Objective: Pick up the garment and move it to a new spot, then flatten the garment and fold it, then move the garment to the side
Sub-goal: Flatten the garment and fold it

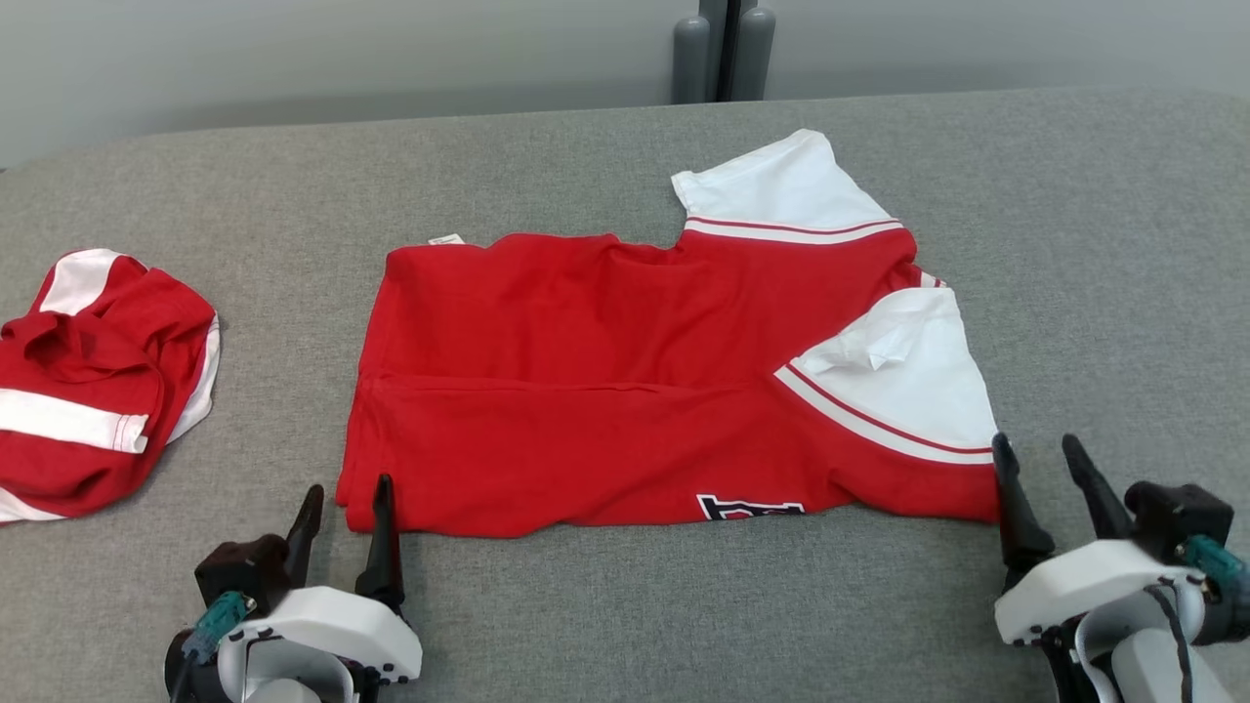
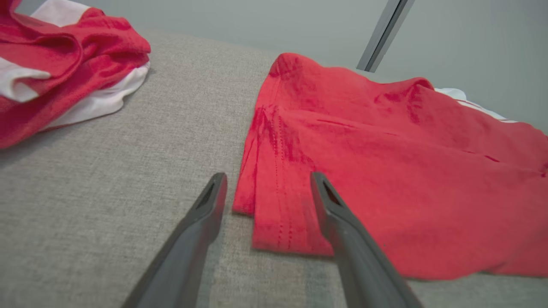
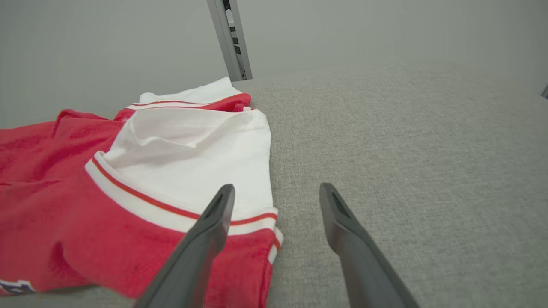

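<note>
The garment point(image 1: 625, 381) is a red shirt with white sleeves, lying folded lengthwise in the middle of the grey surface. My left gripper point(image 1: 345, 513) stands open at its near left corner, one finger over the hem point(image 2: 274, 222), the other over bare cloth surface. At the garment's near right corner my right gripper point(image 1: 1042, 467) is open too, its left finger over the white sleeve edge point(image 3: 239, 171) and its right finger beside it. Nothing is held in either one. In the left wrist view the gripper point(image 2: 267, 182) frames the doubled hem; in the right wrist view the gripper point(image 3: 276, 192) frames the sleeve corner.
A second red and white garment point(image 1: 93, 381) lies crumpled at the far left, also in the left wrist view point(image 2: 64, 68). A grey post point(image 1: 723, 49) stands behind the grey padded table point(image 1: 1074, 244). Bare table stretches to the right point(image 3: 406, 149).
</note>
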Controlling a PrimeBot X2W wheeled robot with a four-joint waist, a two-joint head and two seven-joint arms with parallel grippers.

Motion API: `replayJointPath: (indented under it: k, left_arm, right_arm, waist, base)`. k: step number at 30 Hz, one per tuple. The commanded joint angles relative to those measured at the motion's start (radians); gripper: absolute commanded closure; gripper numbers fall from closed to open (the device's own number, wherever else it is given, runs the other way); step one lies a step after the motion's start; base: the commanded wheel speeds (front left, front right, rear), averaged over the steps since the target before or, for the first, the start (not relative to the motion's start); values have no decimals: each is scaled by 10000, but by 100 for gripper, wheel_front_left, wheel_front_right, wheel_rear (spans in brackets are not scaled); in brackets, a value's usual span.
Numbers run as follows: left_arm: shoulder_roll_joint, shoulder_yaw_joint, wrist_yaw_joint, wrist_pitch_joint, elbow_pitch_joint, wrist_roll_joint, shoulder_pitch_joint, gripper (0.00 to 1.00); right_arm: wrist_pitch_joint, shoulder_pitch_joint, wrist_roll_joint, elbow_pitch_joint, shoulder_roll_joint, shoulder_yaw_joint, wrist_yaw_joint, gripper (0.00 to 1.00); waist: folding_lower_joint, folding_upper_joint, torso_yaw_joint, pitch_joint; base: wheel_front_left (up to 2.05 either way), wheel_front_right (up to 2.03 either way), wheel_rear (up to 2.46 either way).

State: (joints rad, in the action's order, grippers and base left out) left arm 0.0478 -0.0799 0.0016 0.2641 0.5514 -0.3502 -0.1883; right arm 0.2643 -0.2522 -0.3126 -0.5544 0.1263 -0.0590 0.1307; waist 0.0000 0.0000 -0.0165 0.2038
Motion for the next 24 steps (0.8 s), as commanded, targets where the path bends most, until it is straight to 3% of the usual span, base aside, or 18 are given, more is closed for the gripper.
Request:
replayJointPath:
  k: [1, 10, 12, 13, 15, 24]
  left_arm:
    - [52, -26, 70, 1, -54, -64, 43, 0]
    - [49, -156, 119, 1, 37, -2, -108, 0]
    - [50, -146, 127, 1, 68, -32, -165, 0]
    - [50, -141, 80, 1, 91, -73, -188, 0]
    - [49, -138, 15, 1, 138, -96, -225, 0]
    - [53, 20, 204, 1, 552, -34, -379, 0]
  right_arm:
    - [1, 189, -124, -54, -30, -114, 1, 0]
    - [-1, 144, -517, -897, -67, -474, 1, 0]
    - [-5, 76, -697, -1227, -81, -618, 1, 50]
    - [-18, 57, -780, -1404, -95, -736, 1, 62]
    - [-38, 8, -950, -1596, -97, -981, 1, 100]
    - [-10, -322, -1342, -1011, 296, -1356, -1, 100]
  waist:
    - [0, 0, -29, -12]
    - [0, 0, 19, 96]
    - [0, 0, 58, 126]
    - [0, 0, 76, 134]
    - [0, 0, 97, 153]
    - [0, 0, 19, 288]
  base:
    - [0, 0, 0]
    - [0, 0, 0]
    - [0, 0, 0]
    - [0, 0, 0]
    - [0, 0, 0]
    - [0, 0, 0]
